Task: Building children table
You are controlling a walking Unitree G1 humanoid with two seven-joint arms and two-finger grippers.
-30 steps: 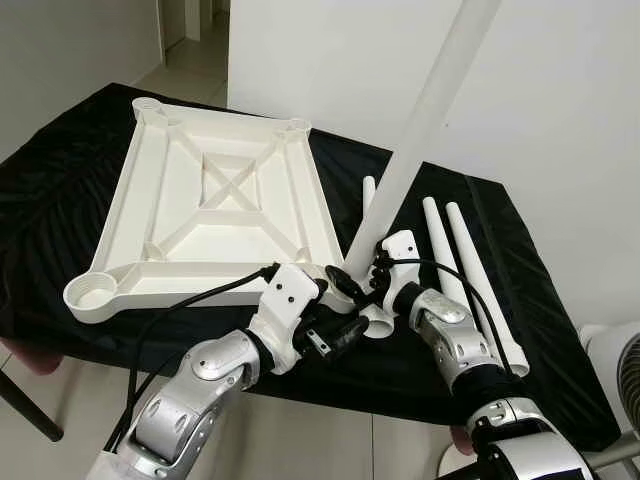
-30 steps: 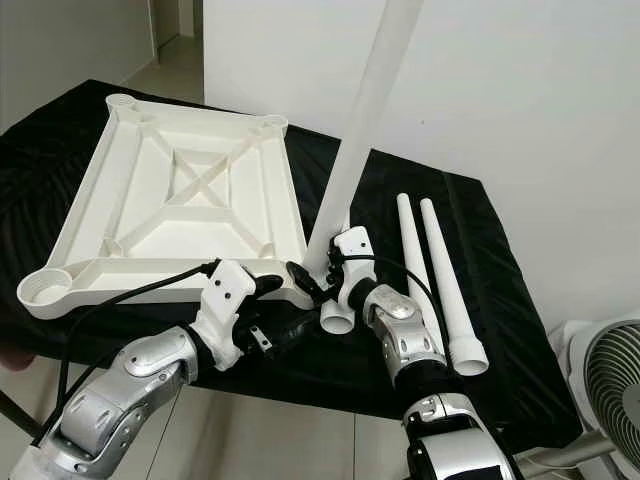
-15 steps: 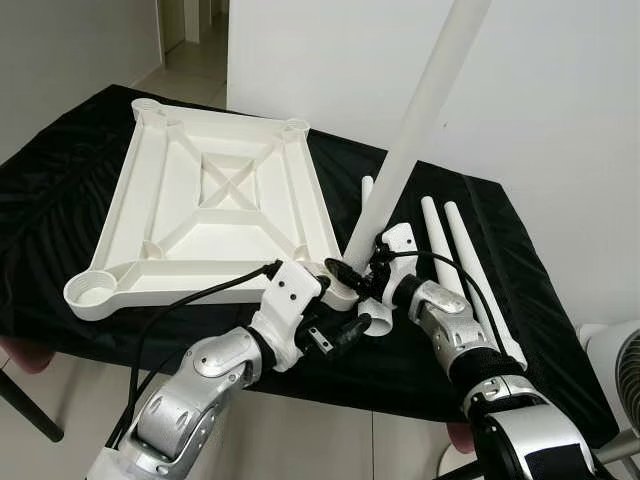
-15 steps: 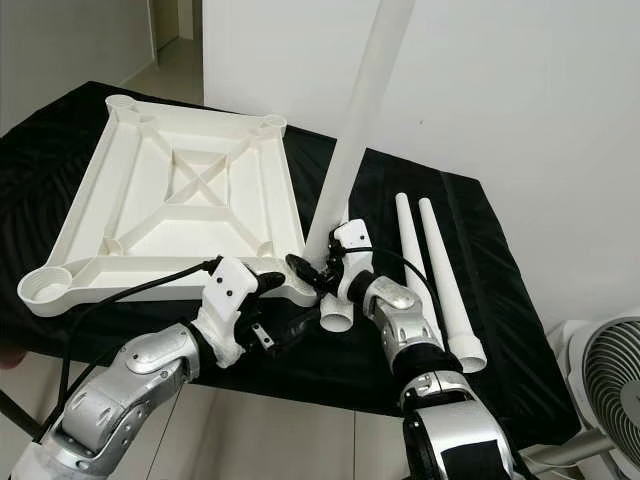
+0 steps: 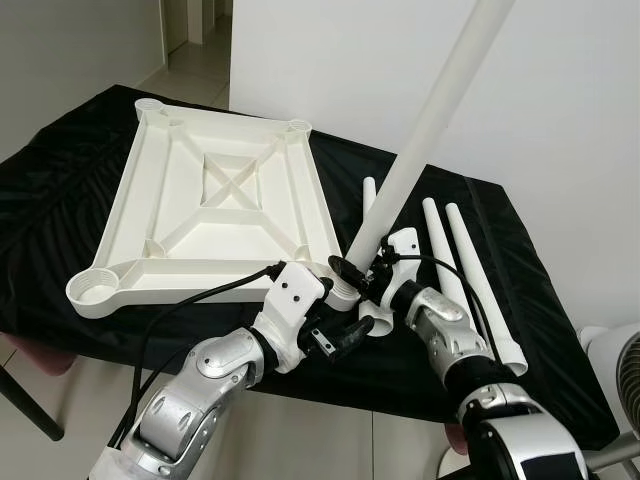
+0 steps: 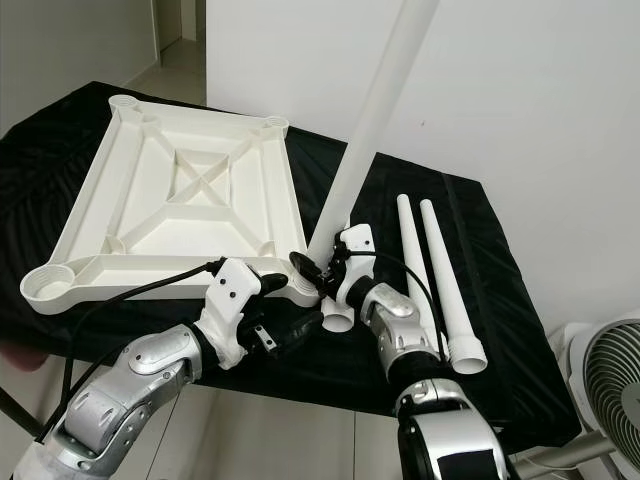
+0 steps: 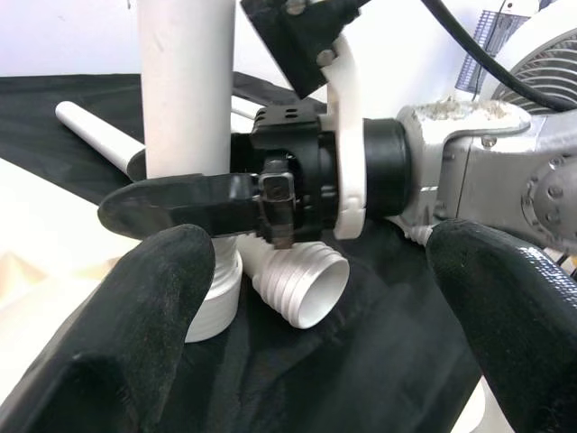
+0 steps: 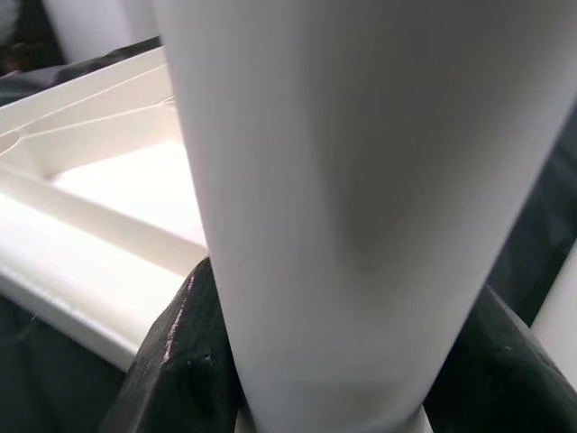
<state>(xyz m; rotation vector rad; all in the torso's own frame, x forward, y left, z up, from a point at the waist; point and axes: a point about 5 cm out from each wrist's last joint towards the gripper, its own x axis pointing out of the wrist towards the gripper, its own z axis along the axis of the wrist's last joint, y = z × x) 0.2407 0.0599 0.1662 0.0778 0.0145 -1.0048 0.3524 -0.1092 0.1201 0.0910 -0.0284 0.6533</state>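
A white square tabletop (image 5: 322, 205) lies upside down on the black-draped table. My right gripper (image 5: 357, 272) is shut on a long white leg (image 5: 425, 140), which rises steeply and leans to the right. The leg's lower end sits at the near right corner socket (image 5: 343, 291). The right wrist view has black fingers (image 8: 180, 356) on either side of the leg (image 8: 325, 180). My left gripper (image 5: 347, 336) hovers just in front of that corner, open. Its fingers (image 7: 135, 316) are spread wide and hold nothing. A loose leg's ribbed open end (image 7: 302, 284) lies beside the socket.
Two more white legs (image 5: 448, 262) (image 5: 482, 285) lie side by side on the black cloth (image 5: 60, 170) at the right. A fourth leg (image 5: 368, 190) lies behind the held one. A fan (image 6: 605, 390) stands on the floor off the table's right end. A white wall is close behind.
The top of the held leg has swung slightly to the right while its lower end stays at the corner socket. The left gripper has barely moved.
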